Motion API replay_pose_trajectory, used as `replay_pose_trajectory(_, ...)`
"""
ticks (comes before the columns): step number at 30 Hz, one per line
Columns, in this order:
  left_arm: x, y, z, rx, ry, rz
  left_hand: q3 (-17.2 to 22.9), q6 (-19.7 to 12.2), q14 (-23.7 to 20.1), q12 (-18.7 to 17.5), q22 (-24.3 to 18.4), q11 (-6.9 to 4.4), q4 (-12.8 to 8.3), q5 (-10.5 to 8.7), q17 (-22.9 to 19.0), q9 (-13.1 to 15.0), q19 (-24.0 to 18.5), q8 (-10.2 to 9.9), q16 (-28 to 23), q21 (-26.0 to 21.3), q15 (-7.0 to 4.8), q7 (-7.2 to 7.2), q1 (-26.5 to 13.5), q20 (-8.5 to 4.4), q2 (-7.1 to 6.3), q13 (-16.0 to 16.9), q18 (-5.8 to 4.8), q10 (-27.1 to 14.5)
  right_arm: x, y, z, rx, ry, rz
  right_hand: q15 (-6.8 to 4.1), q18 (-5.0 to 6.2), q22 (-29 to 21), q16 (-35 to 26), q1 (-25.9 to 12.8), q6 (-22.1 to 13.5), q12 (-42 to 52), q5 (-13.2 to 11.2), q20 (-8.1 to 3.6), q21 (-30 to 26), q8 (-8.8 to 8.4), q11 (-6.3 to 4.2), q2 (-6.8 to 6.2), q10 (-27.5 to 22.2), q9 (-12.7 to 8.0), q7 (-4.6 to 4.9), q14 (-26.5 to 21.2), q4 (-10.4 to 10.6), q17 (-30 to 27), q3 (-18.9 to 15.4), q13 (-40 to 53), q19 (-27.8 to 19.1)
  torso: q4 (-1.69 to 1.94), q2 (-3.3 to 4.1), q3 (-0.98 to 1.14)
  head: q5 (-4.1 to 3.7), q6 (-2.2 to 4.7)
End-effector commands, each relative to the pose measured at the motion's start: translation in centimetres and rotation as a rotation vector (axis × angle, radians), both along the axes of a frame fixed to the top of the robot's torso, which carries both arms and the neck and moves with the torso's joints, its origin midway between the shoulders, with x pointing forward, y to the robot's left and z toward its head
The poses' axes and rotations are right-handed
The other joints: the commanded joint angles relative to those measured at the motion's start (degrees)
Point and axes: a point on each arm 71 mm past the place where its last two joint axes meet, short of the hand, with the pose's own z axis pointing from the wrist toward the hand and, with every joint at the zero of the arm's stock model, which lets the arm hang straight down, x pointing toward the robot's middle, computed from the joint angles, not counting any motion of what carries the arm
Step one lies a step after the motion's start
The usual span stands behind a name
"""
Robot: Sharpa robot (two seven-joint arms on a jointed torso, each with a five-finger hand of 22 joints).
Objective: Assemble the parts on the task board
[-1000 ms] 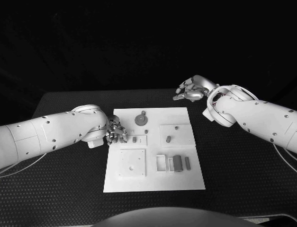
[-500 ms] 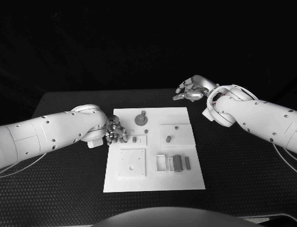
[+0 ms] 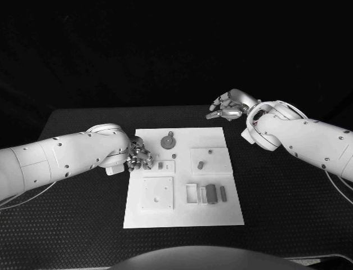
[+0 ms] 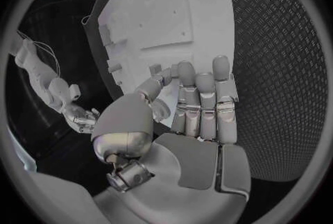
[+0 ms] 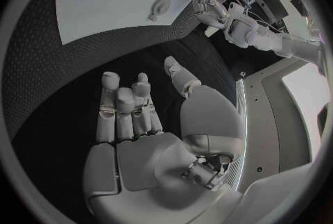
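The white task board (image 3: 184,211) lies in the middle of the black table. On it are a round piece with a handle (image 3: 169,142), a small peg (image 3: 200,165), a small piece (image 3: 160,166) in a square recess and dark bars (image 3: 211,194) near the front. My left hand (image 3: 138,157) lies at the board's left edge, its fingers curled and together beside the small piece. In the left wrist view its thumb (image 4: 149,88) reaches to the fingertips by a small piece (image 4: 161,71); a pinch is unclear. My right hand (image 3: 229,106) hovers beyond the board's far right corner, holding nothing.
A flat square plate (image 3: 157,193) with small holes and a pale open frame (image 3: 192,193) sit on the board's near half. Black textured table (image 3: 290,197) surrounds the board on all sides. The right wrist view shows the board (image 5: 104,7) and the round piece (image 5: 161,7) ahead.
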Motion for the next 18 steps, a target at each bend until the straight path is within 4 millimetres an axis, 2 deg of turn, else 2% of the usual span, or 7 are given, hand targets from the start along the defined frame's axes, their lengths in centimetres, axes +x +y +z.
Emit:
replay_pose_trajectory(1, -0.35, -0.21, -0.6, 0.058, 0.006, -0.03, 0.14, 2.91, 0.3, 0.3, 1.32, -0.89, 0.72, 2.7, -0.1, -0.23, 0.48, -0.14, 0.39, 0.4, -0.29, -2.4, -0.59, -0.08, -0.18, 0.15, 0.81, 0.16, -0.07, 0.13, -0.02, -0.002, 0.004, 0.013, -0.46, 0.82, 0.56, 0.17, -0.29, -0.1, 0.23, 0.11, -0.02, -0.15, 0.2, -0.09, 0.14, -0.17, 0.08, 0.49, -0.04, -0.07, -0.09, -0.18, -0.06, -0.24, -0.07, 0.03, 0.01, 0.01, -0.02)
replay_pose_trajectory(8, -0.38, -0.48, -0.63, 0.065, 0.01, -0.04, -0.33, 3.28, 0.56, 0.68, 1.34, -1.04, 1.19, 2.68, -0.12, -0.06, 0.83, 0.14, 0.8, 0.68, -0.36, -2.57, -1.21, -0.15, -0.44, 0.39, 0.89, 0.41, -0.07, 0.12, -0.02, -0.002, 0.005, 0.013, -0.46, 0.82, 0.56, 0.17, -0.28, -0.11, 0.24, 0.11, -0.02, -0.15, 0.2, -0.09, 0.13, -0.18, 0.09, 0.49, -0.04, -0.08, -0.09, -0.18, -0.08, -0.24, -0.06, 0.01, 0.02, 0.04, 0.02)
replay_pose_trajectory(12, -0.38, -0.63, -0.64, 0.064, 0.013, -0.045, -0.99, 3.31, 0.58, 0.9, 1.32, -1.11, 1.89, 1.0, -0.23, 0.04, 0.9, 0.28, 1.07, 0.85, -0.44, -2.65, -1.98, -0.2, -1.24, 0.58, 0.95, 0.39, -0.07, 0.11, -0.02, -0.002, 0.005, 0.013, -0.46, 0.82, 0.56, 0.17, -0.28, -0.11, 0.24, 0.11, -0.02, -0.15, 0.2, -0.09, 0.13, -0.18, 0.09, 0.49, -0.04, -0.09, -0.1, -0.18, -0.08, -0.25, -0.03, 0.02, 0.0, 0.01, -0.01)
replay_pose_trajectory(14, -0.35, -0.7, -0.62, 0.062, 0.008, -0.043, -2.84, 3.2, 0.48, 1.03, 1.36, -1.11, 1.69, 1.71, -0.31, 0.16, 0.81, 0.4, 1.26, 1.0, -0.44, -2.64, -3.07, -0.22, -0.96, 0.72, 0.96, 0.29, -0.06, 0.13, -0.02, -0.002, 0.004, 0.013, -0.46, 0.82, 0.56, 0.17, -0.28, -0.11, 0.24, 0.11, -0.02, -0.16, 0.2, -0.09, 0.13, -0.18, 0.09, 0.49, -0.04, -0.09, -0.1, -0.18, -0.08, -0.25, -0.03, 0.01, 0.0, 0.01, -0.01)
replay_pose_trajectory(16, -0.34, -0.74, -0.61, 0.061, 0.007, -0.044, -3.84, 3.15, 0.42, 1.09, 1.31, -1.14, 1.71, 0.46, -0.42, 0.22, 0.72, 0.46, 1.35, 1.04, -0.49, -2.68, -3.51, -0.25, -1.17, 0.79, 1.0, 0.22, -0.05, 0.17, -0.04, -0.001, 0.005, 0.014, -0.46, 0.83, 0.57, 0.17, -0.28, -0.11, 0.24, 0.11, -0.02, -0.16, 0.2, -0.09, 0.13, -0.18, 0.09, 0.49, -0.04, -0.09, -0.1, -0.18, -0.09, -0.25, -0.02, 0.02, -0.02, -0.02, -0.01)
replay_pose_trajectory(18, -0.32, -0.76, -0.6, 0.059, 0.005, -0.043, -3.99, 3.14, 0.41, 1.1, 1.3, -1.15, 1.8, 0.07, -0.45, 0.23, 0.71, 0.48, 1.37, 1.05, -0.5, -2.69, -3.59, -0.25, -1.24, 0.8, 1.01, 0.21, -0.03, 0.17, -0.05, -0.001, 0.005, 0.013, -0.46, 0.82, 0.57, 0.17, -0.28, -0.11, 0.24, 0.11, -0.02, -0.16, 0.2, -0.09, 0.13, -0.18, 0.09, 0.49, -0.04, -0.09, -0.1, -0.18, -0.09, -0.25, -0.03, 0.02, -0.02, -0.01, 0.01)
